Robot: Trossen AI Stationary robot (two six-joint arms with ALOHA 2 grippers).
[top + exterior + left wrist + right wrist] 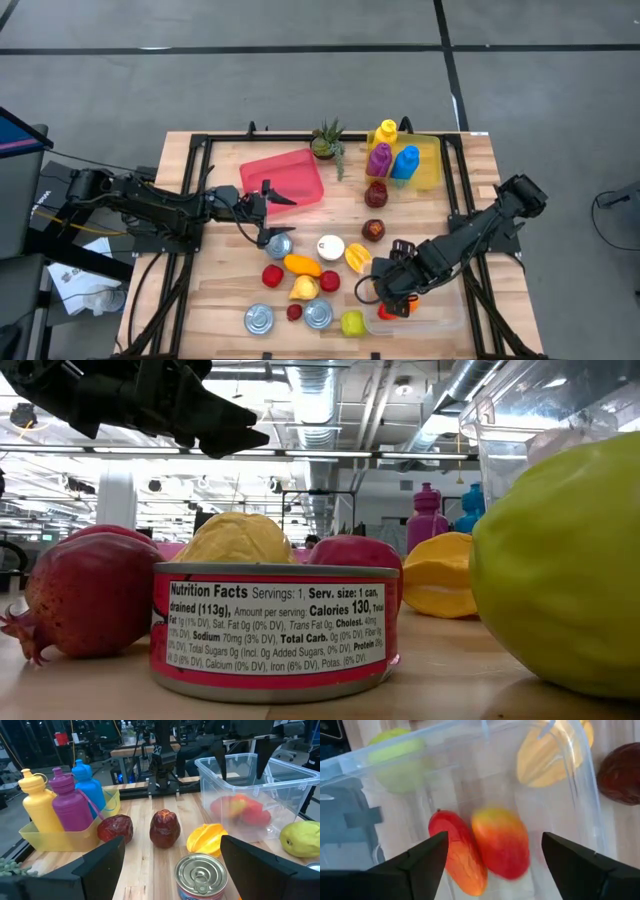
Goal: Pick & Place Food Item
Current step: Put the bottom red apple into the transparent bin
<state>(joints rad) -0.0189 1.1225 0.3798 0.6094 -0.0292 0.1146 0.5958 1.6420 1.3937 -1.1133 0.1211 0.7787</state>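
— Where were the mangoes?
— Two red-orange mangoes (pixel 485 851) lay inside the clear bin (pixel 580 775), at the table's near right.
— And the right gripper (pixel 492 857)?
— Over the bin, fingers spread wide, empty. The left gripper (pixel 268 203) waited mid-table, also wide.

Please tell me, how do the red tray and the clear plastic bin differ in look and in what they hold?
The red tray is opaque and shallow and looks empty; the clear plastic bin is transparent and deeper, with red-orange fruit inside. The tray lies near the left gripper, while the bin sits under the right gripper, whose fingers stand open above it. Both rest on the wooden table.
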